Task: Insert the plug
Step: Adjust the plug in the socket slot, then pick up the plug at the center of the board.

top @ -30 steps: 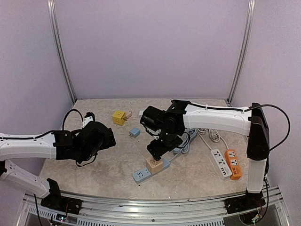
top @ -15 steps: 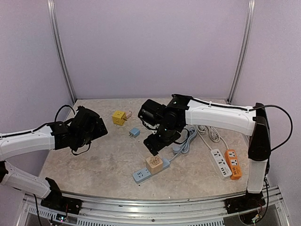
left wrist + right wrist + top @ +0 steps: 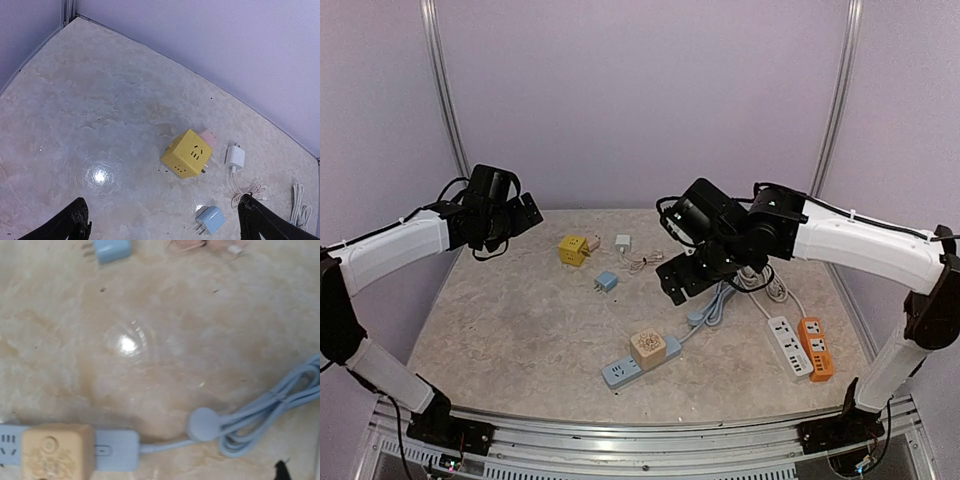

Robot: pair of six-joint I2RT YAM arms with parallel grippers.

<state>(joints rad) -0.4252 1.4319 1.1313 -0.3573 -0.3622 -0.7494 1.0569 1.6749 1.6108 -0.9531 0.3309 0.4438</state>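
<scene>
A beige cube plug (image 3: 648, 346) sits seated on the middle of the blue power strip (image 3: 619, 373); it also shows in the right wrist view (image 3: 55, 451) on the blue strip (image 3: 116, 450). My right gripper (image 3: 676, 284) hangs above the table behind and to the right of it, open and empty; only one dark fingertip (image 3: 281, 471) shows in its wrist view. My left gripper (image 3: 523, 214) is raised at the back left, open and empty, its fingertips (image 3: 75, 224) wide apart to the left of a yellow cube socket (image 3: 189, 153).
A small blue plug (image 3: 607, 282), a white charger (image 3: 623, 242) with its thin cable and the yellow cube (image 3: 573, 249) lie at the back middle. The blue strip's coiled cord (image 3: 715, 300) lies in the middle. White (image 3: 788, 345) and orange (image 3: 816, 348) strips lie at right.
My right gripper has lifted away from the beige cube plug, which stays on the blue strip, and moved back and right. My left arm has swung up to the back left.
</scene>
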